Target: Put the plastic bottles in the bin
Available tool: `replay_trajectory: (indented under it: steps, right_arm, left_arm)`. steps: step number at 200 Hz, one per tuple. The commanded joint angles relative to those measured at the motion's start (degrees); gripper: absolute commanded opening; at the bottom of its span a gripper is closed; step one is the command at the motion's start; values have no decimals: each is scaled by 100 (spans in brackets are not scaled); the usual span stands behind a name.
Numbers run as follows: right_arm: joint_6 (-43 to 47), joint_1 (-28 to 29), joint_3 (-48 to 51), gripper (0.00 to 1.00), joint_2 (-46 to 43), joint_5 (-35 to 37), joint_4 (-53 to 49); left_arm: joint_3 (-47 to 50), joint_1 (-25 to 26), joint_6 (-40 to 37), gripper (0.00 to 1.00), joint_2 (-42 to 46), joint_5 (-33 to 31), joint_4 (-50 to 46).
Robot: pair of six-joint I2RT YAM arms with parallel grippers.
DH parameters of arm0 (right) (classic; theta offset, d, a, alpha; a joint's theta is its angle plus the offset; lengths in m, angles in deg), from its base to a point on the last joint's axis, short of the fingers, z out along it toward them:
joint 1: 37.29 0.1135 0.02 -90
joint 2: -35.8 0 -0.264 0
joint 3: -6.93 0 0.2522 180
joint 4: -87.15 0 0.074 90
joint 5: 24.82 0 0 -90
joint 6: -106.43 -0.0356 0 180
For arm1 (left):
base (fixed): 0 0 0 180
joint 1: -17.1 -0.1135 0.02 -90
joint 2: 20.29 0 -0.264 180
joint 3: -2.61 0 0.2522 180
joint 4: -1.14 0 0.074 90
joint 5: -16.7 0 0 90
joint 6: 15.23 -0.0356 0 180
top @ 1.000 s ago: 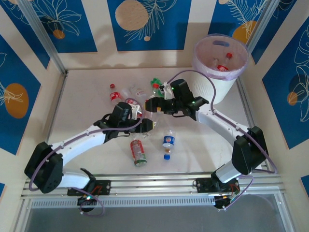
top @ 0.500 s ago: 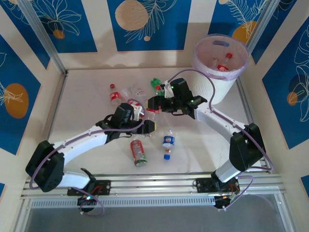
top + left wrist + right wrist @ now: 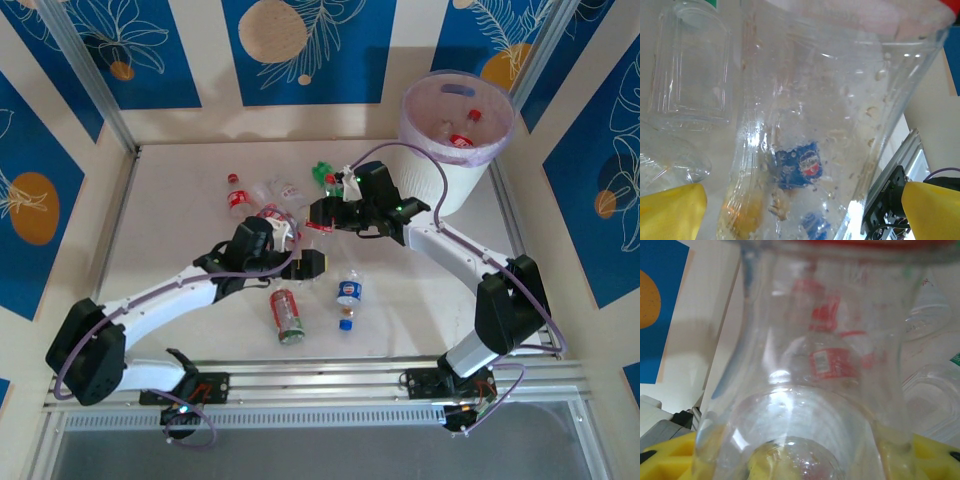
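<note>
**A:** Where is the bottle found relative to the right tool (image 3: 322,213)?

**B:** In the right wrist view a clear bottle (image 3: 810,360) is clamped between the two yellow fingers (image 3: 670,457), very near to the camera. A red band is seen at its upper end. From above, this tool is seen over the middle of the worktop (image 3: 170,230).

**A:** And the left tool (image 3: 308,263)?

**B:** It is placed just in front of the right tool. Its fingers (image 3: 670,212) are held wide apart. In the left wrist view a big clear bottle body is seen between them, and a gap is left on each side. Whether this is the same bottle cannot be told.

**A:** Where are the other bottles?

**B:** A blue-labelled bottle (image 3: 348,291) and a red can (image 3: 286,315) are lying near the left tool, towards the near edge. A red-capped bottle (image 3: 235,197), some crushed clear ones (image 3: 275,188) and a green one (image 3: 322,172) are lying behind the tools. Two red ones (image 3: 462,140) are already lying in the bin (image 3: 460,185).

**A:** How much room is given?

**B:** The bin is set in the far right corner, to the right of the right tool and close to the walls. The left part of the worktop is bare. The near edge is closed by a metal rail (image 3: 320,380).
</note>
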Motion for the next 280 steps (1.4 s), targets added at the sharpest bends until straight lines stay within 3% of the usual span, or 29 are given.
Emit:
replay_trajectory:
  steps: [1,34,85,156,206,237,280]
  right_arm:
    - [164,-72,-128,58,-16,131,-126]
    - [568,-135,-518,57,-128,521,-615]
    - [1805,-177,-1389,53,-411,1856,-1613]
    - [3210,-462,-2398,52,-977,2738,-1784]
    - [3476,-1332,-3223,52,-1022,2884,-1540]
    - [3537,-1968,-3456,52,-920,3097,-837]
    - [3432,-2774,-4209,52,-216,3153,-711]
  left_arm:
    - [75,53,-145,100,133,-91,23]
    - [74,55,-216,100,243,-144,-125]
    - [144,1,-303,100,650,-415,-500]
    - [-81,-225,-203,100,542,-609,-1122]
    - [-145,-251,-15,100,405,-550,-1051]
    - [-154,-255,-2,100,403,-585,-1165]
    - [-102,-279,9,100,542,-668,-1341]
